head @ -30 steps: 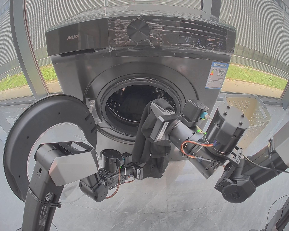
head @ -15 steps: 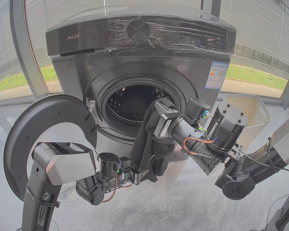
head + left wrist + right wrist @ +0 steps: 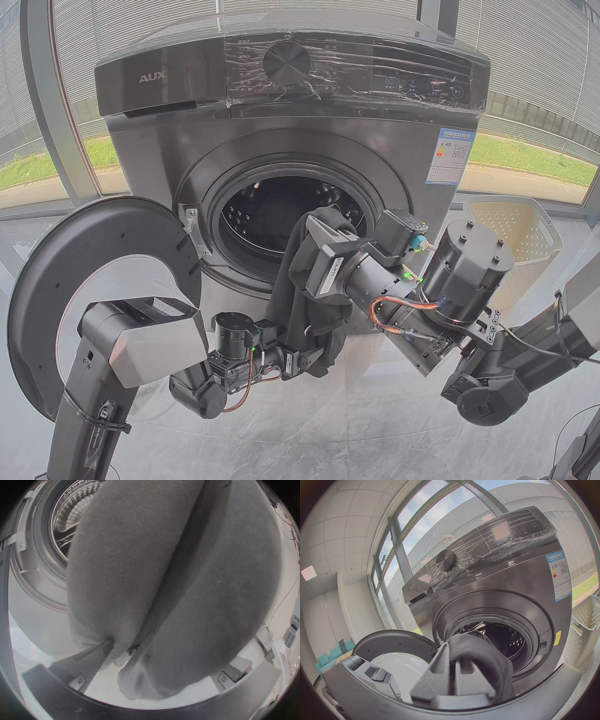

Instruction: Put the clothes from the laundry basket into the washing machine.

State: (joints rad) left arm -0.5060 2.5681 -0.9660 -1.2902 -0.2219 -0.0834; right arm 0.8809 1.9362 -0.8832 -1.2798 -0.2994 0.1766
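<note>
A black garment hangs from my right gripper, which is shut on its top fold just in front of the lower right rim of the washing machine's drum opening. The cloth drapes down past the machine's front. In the right wrist view the gripper has the garment draped over its tips, facing the drum. My left gripper sits low, at the garment's bottom end, open. In the left wrist view the garment hangs between the spread fingers.
The round door stands swung open to the left, above my left arm. A white laundry basket sits on the floor to the right of the washing machine. Grey floor lies in front.
My right gripper swung the garment slightly right, then back left and a little lower. My left gripper dipped, then rose and moved right under the cloth's bottom end.
</note>
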